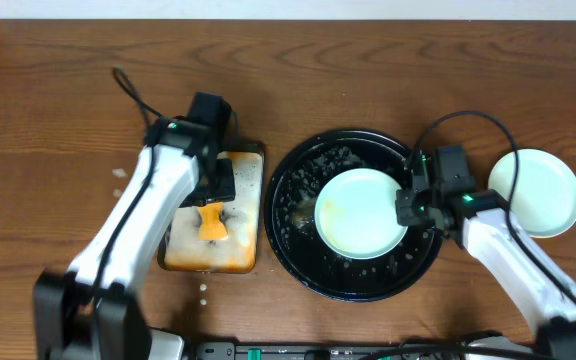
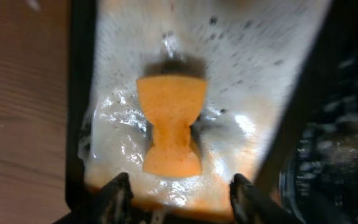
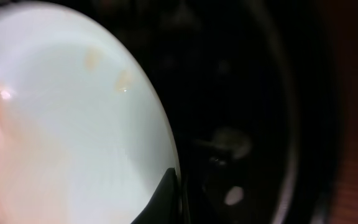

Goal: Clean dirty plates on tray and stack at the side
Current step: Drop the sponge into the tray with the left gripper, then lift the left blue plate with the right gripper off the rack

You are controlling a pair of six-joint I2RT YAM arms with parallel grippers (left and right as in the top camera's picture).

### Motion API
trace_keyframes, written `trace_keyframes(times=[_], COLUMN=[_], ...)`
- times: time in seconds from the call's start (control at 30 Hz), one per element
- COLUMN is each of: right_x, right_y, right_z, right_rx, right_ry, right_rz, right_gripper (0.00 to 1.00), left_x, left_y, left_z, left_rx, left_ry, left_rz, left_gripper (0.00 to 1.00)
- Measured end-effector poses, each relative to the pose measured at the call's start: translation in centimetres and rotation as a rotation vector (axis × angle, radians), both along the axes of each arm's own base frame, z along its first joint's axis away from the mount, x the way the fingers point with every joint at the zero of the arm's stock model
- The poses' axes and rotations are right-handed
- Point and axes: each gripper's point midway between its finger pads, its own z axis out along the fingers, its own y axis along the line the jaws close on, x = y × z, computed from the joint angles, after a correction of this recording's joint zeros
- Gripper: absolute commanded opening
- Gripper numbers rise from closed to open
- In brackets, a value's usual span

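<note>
A pale mint plate [image 1: 360,212] with a faint orange smear lies on the round black tray [image 1: 298,240]. My right gripper [image 1: 408,205] is at the plate's right rim. In the right wrist view one finger [image 3: 166,196] lies on top of the plate [image 3: 61,124] at its edge; the other finger is hidden beneath. A second pale plate [image 1: 535,192] rests on the bare wood to the right of the tray. A third plate is not in view. My left gripper [image 2: 179,196] is open and empty, just above an orange sponge [image 2: 169,124].
The sponge [image 1: 211,222] lies in a rectangular, orange-stained wet tray [image 1: 243,190], directly left of the black tray. Pale suds and droplets spot the black tray's floor [image 3: 229,143]. A few white specks lie on the wood at the left [image 1: 120,172].
</note>
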Motion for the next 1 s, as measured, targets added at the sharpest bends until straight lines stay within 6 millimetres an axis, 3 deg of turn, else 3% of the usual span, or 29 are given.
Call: trace_keyframes(times=[0.23,0.43,0.83,1.0], right_x=[0.7,0.7,-0.7,-1.7], right_y=[-0.9,-0.4,4.0,4.9], right_z=[4.2,6.2,12.2,14.6], right_rx=[-0.089,-0.229,-0.570,-0.702], right_ry=[-0.167,-0.273,-0.599,-0.720], right_rz=[-0.001,0.027,0.142,0.147], right_gripper=[0.01,0.01,0.01,0.01], left_x=[-0.5,-1.2,-1.8,-1.8], left_y=[-0.1,0.1,0.2,0.2], left_z=[6.4,8.9,9.2,9.2], left_rx=[-0.068,-0.092,-0.090,-0.090], left_ry=[-0.231,-0.321,-0.318,-0.318], left_rz=[-0.008,-0.014,-0.019,-0.019], left_gripper=[0.66,0.78,0.82,0.83])
